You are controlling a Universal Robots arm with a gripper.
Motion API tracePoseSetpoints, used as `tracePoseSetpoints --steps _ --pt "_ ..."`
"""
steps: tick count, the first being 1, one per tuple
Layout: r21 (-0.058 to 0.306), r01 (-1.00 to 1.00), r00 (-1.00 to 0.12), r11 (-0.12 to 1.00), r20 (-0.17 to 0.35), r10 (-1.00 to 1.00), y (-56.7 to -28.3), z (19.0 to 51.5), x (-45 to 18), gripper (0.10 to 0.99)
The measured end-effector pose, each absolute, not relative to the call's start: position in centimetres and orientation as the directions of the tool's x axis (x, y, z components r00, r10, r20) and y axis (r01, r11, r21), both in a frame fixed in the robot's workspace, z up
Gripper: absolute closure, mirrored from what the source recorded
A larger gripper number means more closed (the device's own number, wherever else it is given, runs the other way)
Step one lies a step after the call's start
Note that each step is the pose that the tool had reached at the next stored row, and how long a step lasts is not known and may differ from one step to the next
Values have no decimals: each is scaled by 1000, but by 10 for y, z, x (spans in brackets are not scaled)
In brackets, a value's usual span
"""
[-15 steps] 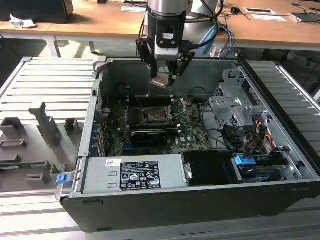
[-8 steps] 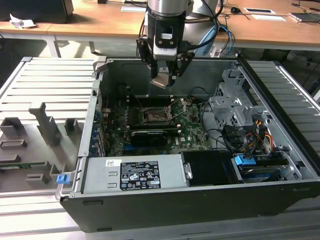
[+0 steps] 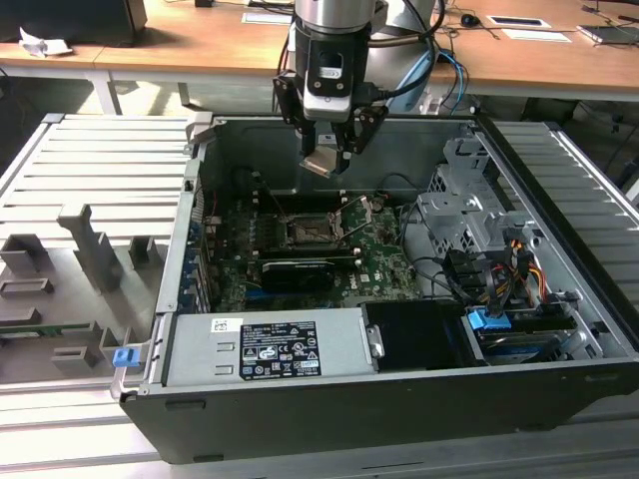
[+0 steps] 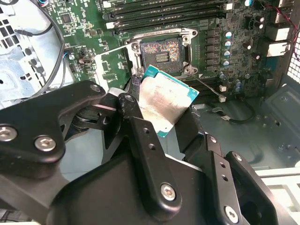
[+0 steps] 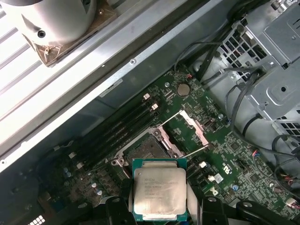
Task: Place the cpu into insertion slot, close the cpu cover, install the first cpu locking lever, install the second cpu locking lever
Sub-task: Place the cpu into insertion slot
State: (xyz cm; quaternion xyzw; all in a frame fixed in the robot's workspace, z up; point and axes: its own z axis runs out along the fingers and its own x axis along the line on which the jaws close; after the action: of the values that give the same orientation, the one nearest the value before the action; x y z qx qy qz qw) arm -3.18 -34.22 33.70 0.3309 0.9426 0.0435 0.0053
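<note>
The cpu (image 4: 166, 101) hangs pinched by its edges in your gripper (image 3: 325, 155), closed on it above the bare insertion slot (image 4: 161, 52) (cpu cover (image 5: 194, 131) swung open), likely keeping its underside free.

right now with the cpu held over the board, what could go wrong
1. The cpu sits angled in the gripper, not square to the insertion slot. Lowered like this, it may seat crooked and damage the slot.
2. The cpu cover stands open beside the slot, so the gripper might catch it going down.
</note>
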Motion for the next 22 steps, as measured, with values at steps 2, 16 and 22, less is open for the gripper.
tracePoseSetpoints --steps 2,16,22 --pt "85 626 -779 775 19 627 -342 337 -32 545" --pt "85 681 -731 728 19 682 -342 336 -32 545" --pt "85 710 -702 699 19 712 -342 335 -32 545"
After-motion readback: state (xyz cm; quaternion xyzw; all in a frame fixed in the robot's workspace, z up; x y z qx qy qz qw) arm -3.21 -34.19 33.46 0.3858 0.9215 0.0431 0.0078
